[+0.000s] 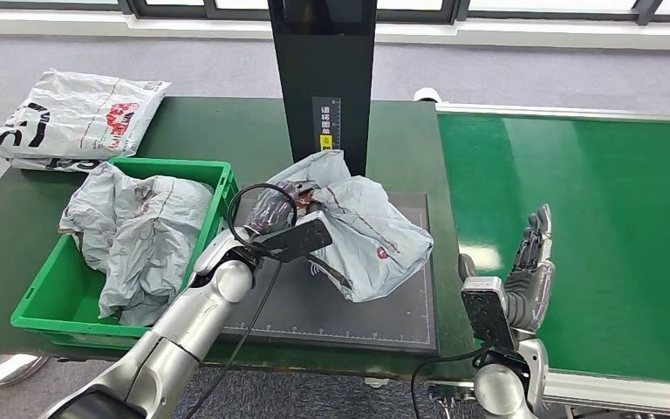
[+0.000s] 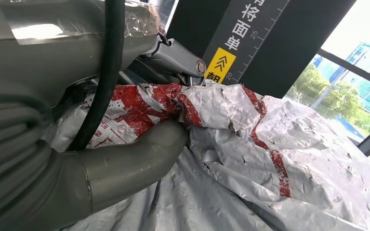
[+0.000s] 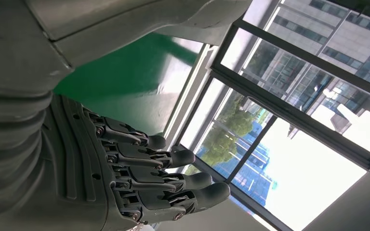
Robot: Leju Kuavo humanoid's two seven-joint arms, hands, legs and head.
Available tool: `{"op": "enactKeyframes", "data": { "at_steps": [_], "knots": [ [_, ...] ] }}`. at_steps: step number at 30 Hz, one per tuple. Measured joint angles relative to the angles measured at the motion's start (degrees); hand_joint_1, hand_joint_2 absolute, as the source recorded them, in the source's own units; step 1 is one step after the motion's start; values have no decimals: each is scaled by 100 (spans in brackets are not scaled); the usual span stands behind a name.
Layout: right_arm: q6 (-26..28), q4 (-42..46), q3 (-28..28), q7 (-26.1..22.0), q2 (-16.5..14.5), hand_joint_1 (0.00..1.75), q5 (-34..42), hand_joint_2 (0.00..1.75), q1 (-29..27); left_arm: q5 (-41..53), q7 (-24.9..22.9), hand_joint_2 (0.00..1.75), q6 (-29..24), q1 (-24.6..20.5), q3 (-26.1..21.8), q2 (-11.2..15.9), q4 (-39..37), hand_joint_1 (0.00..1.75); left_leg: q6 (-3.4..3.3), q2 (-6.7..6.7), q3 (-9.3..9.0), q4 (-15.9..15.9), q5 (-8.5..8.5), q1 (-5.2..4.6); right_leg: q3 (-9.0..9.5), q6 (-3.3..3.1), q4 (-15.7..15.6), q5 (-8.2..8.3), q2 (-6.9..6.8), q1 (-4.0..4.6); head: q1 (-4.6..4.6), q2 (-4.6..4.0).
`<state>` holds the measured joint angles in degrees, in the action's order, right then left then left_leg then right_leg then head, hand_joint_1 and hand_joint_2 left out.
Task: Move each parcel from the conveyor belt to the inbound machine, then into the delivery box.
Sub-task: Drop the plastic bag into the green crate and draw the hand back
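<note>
The left hand [image 1: 272, 209] grips the parcel [image 1: 362, 229] at frame centre — black post [image 1: 323, 70] just behind. The right hand [image 1: 528, 275] is empty, fingers spread, over the belt [image 1: 593, 209]. A green box [image 1: 201, 175] of bags stands left.

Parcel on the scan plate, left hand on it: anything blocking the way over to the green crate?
Nothing stands between them. The left hand grips the parcel on the inbound machine's plate, and the green crate sits right beside it. But the crate already holds a crumpled parcel, filling much of it.

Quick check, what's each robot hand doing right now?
Left robot hand: holding the parcel on the scanner plate.
Right robot hand: open, holding nothing, over the belt.
</note>
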<state>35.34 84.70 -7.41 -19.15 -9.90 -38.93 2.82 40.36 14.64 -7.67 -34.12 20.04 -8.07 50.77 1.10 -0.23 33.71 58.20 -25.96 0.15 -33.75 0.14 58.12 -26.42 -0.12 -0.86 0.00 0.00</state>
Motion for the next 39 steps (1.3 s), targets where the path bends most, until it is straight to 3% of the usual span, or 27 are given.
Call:
{"op": "enactKeyframes", "data": {
  "at_steps": [22,24,25,28,30,34,39],
  "knots": [
    [4,0,0,1,0,0,-1,175,0,26,-26,175,-23,3,-3,9,3,175,0,-1,4,-1,0,0,2,0,1,0,-1,0,0,0],
    [77,-37,0,-22,1,0,18,175,50,413,-369,175,-313,31,-79,207,44,175,5,3,36,-7,-2,2,6,-4,6,-1,2,4,4,0],
    [158,-115,0,-73,1,0,57,175,129,891,-773,175,-680,48,-198,433,82,175,18,25,44,-9,-10,3,4,-14,10,1,23,6,5,0],
    [399,-539,34,-355,8,0,238,175,446,2844,-2400,175,-2522,27,-1040,1257,82,175,59,164,-3,-9,-31,12,-38,-55,17,21,157,12,-1,0],
    [452,-756,117,-460,29,0,290,175,541,3476,-2840,175,-3354,-45,-1647,1595,13,175,65,167,-19,-7,-12,22,-59,-64,22,27,160,23,-5,0],
    [475,-1020,186,-522,43,0,298,175,715,3881,-2714,175,-3336,-84,-2277,1815,-25,175,68,7,13,-11,20,26,-40,-66,25,-1,2,41,-2,0],
    [481,-1173,190,-527,38,0,301,175,815,3991,-2725,175,-3289,-20,-2609,1881,-53,175,70,8,28,-9,21,25,-50,-65,25,5,8,40,0,0]
  ]
}}
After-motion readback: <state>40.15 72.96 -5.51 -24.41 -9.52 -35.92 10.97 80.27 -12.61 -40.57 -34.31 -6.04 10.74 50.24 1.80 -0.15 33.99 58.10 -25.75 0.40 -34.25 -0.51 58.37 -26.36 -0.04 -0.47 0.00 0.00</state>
